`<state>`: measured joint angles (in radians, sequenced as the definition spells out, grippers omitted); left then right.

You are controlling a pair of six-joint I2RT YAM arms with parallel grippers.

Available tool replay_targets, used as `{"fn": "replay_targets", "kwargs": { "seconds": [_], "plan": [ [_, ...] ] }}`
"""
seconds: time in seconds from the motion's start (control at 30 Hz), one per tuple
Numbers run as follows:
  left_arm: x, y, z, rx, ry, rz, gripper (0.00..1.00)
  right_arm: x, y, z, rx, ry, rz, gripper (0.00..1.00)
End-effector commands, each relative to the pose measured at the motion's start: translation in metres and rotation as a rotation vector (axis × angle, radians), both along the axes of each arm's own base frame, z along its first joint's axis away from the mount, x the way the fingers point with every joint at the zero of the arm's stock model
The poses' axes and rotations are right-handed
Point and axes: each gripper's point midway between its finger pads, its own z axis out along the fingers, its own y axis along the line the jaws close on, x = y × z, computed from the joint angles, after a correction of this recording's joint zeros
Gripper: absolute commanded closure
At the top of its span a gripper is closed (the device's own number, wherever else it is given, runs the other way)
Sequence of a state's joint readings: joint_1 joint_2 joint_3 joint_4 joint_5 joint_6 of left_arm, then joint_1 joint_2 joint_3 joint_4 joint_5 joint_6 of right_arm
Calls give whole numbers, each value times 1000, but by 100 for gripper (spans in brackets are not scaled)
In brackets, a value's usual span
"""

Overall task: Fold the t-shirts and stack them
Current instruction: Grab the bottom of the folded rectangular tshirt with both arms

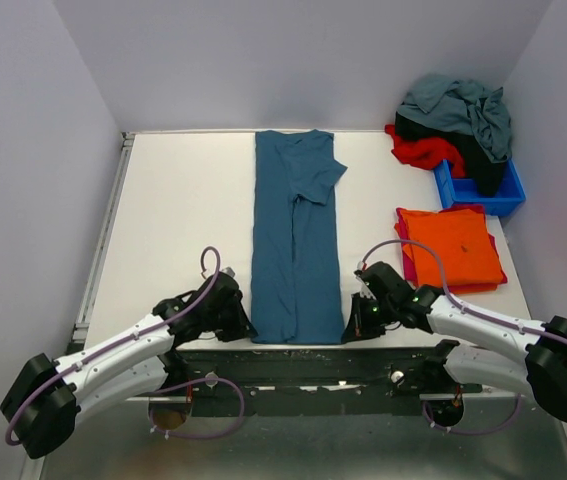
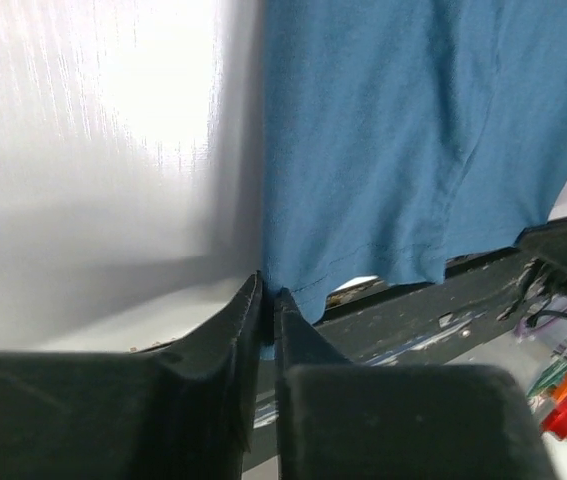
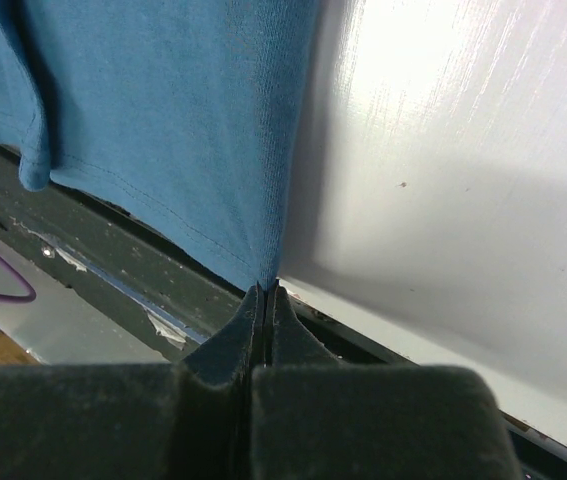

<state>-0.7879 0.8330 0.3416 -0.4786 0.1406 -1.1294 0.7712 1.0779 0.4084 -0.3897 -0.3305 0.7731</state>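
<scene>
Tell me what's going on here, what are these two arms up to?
The two arms are folding a teal-blue t-shirt, which lies as a long narrow strip down the middle of the table. The left fingers and the right fingers are each shut on one near corner of it at the table's front edge. To the right, a folded orange shirt lies flat, and more unfolded shirts are heaped over a blue bin.
</scene>
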Motion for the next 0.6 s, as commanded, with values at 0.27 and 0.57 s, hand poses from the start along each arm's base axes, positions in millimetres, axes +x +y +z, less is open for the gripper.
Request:
{"fn": "replay_targets", "kwargs": {
  "seconds": [0.27,0.57],
  "plan": [
    [-18,0,-13,-11,67,-19,76,-5,-4,-8,-19,20,2,99],
    [-17,-4,-7,-36,58,-15,100,-5,-1,-7,-10,20,10,99]
  ]
}}
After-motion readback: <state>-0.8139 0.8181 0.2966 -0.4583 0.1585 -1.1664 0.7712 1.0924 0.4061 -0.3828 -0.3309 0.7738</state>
